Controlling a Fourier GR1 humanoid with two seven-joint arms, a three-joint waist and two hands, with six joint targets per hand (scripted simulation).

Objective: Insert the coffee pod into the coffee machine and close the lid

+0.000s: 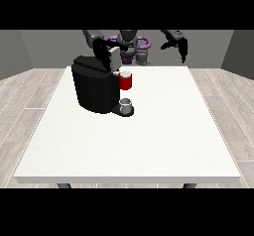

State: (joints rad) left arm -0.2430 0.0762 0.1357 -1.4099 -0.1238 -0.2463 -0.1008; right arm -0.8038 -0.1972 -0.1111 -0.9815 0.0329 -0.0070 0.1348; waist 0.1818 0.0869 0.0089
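I cannot pick out the coffee pod; a grey thing (126,105) sits on the coffee machine (94,88) base, and it may or may not be the pod. The raised lid (114,59) is probably light, stiff and hinged, best pushed on its top. The hand at the view's left (102,51) is at the lid, though I cannot tell its grip, and the hand at the view's right (180,46) hangs relaxed and empty.

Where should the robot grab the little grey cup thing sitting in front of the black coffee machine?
Probably round its sides, coming in from the open side. The small grey thing stands upright on the black coffee machine's base, with the machine's body just to its left and a red thing at the machine overhead, so coming in from the open front side looks easiest.
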